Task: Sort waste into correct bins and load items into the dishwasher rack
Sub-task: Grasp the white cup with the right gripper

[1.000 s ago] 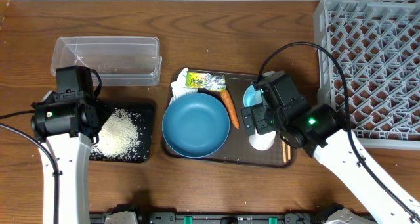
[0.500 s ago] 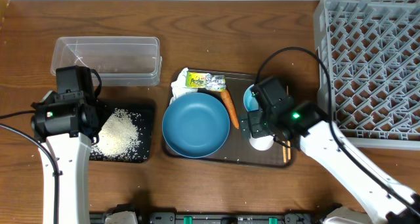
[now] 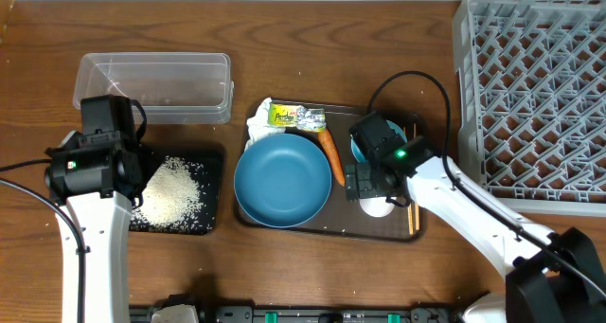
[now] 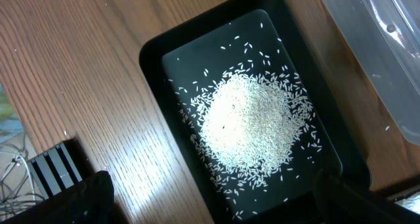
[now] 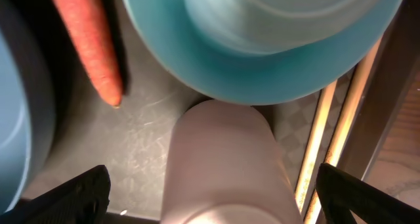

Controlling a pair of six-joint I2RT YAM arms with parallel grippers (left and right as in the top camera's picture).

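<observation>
White cup (image 5: pixel 223 161) sits between the right claw's (image 5: pixel 210 179) wide-open jaws.

Green lettering on the yellow-and-green wrapper (image 3: pixel 296 117), upper middle of the overhead view; too small to read.

On the crowded tray (image 5: pixel 144 138), the cup (image 5: pixel 223 165) is hemmed in: the bowl (image 5: pixel 262 73) touches its far side, and chopsticks (image 5: pixel 318 142) lie just beside its right. A bare strip of tray floor separates cup from carrot (image 5: pixel 85 40).
</observation>
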